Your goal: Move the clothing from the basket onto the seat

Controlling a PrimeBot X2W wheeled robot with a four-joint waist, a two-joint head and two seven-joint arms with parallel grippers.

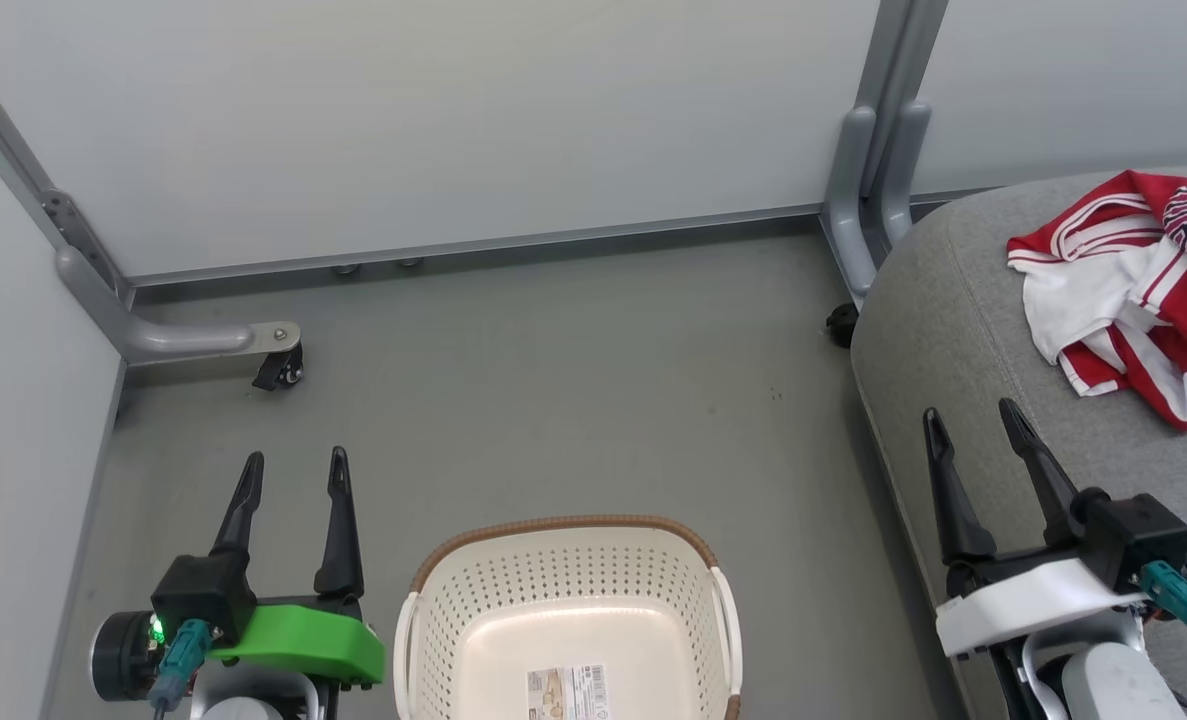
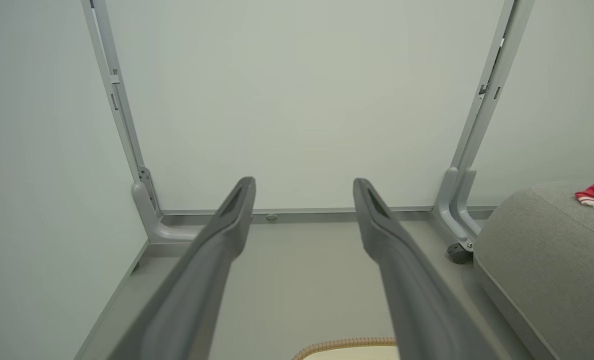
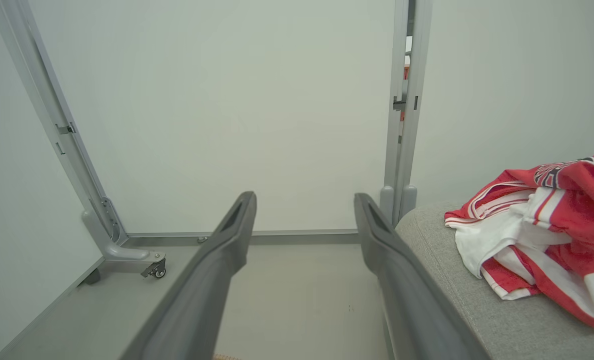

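Partly cropped, clothing (image 1: 1143,290) lies on seat (image 1: 953,350).

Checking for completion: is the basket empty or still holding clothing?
Empty, in the visible part: the basket holds just a label; the clothing lies heaped on the seat.

Right edge crops my crumpled red-and-white clothing (image 1: 1143,290); bottom edge crops the cream perforated plastic basket (image 1: 563,570); I can't read its label (image 1: 568,692).

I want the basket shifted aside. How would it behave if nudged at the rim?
The basket looks empty, with perforated plastic walls, so probably light. On the smooth floor it would likely slide; a push high at the rim might tip it.
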